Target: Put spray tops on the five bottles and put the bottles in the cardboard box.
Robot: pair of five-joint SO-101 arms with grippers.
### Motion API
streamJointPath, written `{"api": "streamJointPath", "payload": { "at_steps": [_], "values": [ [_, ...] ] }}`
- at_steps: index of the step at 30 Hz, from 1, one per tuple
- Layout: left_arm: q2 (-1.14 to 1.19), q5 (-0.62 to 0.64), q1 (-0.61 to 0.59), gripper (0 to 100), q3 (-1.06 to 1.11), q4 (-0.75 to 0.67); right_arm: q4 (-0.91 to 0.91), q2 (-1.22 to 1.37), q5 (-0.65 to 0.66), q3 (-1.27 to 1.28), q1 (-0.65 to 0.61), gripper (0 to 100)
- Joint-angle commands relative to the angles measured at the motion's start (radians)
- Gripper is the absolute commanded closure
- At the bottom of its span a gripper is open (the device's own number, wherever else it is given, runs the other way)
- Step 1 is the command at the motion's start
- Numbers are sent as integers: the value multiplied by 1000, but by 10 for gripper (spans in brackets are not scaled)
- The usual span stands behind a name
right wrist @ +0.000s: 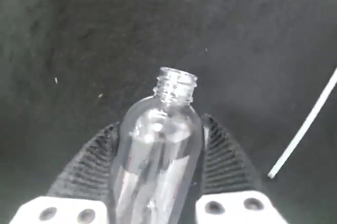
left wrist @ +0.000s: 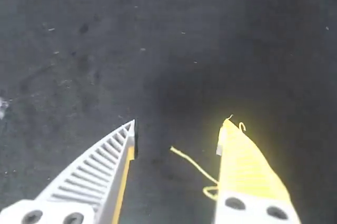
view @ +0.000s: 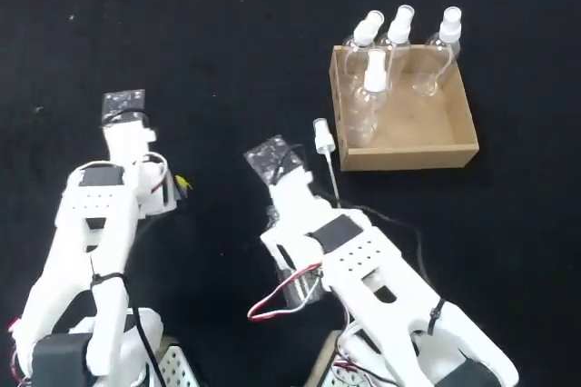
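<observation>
1. The open bottle (right wrist: 158, 145) is the one bottle left without a top. It sits between the dark ribbed fingers (right wrist: 224, 153) of the right end effector (right wrist: 160, 129), its threaded neck bare and pointing out past the fingertips. The end effector is closed just far enough to press both sides of the clear body.
2. The loose spray top (view: 320, 135) lies on the counter (view: 227, 42) just left of the box's near-left corner, and its thin white dip tube (view: 333, 183) trails toward the near side alongside the right arm. From the right wrist, the tube shows as a pale line off to the side of the held bottle, not touching it.
3. The cardboard box (view: 408, 158) stands at the far right. Four capped bottles (view: 375, 87) are inside it, three along the far wall and one nearer the left wall, each with a white sprayer on.
4. The left end effector (left wrist: 179, 124) hangs over bare counter on the left, well apart from the spray top. Its white and yellow fingers are spread wide with nothing between them.
5. My reading is that four of the five bottles are finished. What remains is to pick up the spray top, feed its tube into the held neck and seat it, then carry that bottle to the box. The free left arm looks like the one to fetch the top.
</observation>
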Motion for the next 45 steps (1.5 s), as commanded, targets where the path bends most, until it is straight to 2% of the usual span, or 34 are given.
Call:
{"api": "streamJointPath", "payload": {
  "at_steps": [1,4,8,14,17,24,34,37,39,43,45],
  "values": [
    [-31,0,-48,755,-7,-11,-63,2,127,-85,37,967],
    [-31,0,-45,755,-7,-11,-68,4,124,-76,48,874],
    [-31,0,-47,755,-7,-11,48,2,29,-91,46,732],
    [-31,0,-47,755,-10,-12,222,4,-18,-174,46,737],
    [-31,0,-47,755,-10,-12,255,4,-20,-183,49,736],
    [-31,0,-47,755,-10,-12,229,4,-146,-180,51,736],
    [-31,0,-47,755,-10,-12,137,249,-155,-205,51,740],
    [-31,0,-47,755,-8,-12,141,277,-141,-228,51,751],
    [-31,0,-47,755,-7,-12,140,266,-92,-234,51,812],
    [-31,0,-47,755,-7,-11,144,203,133,-234,58,993],
    [-31,0,-47,755,-7,-11,209,153,255,-237,97,969]
  ]
}}
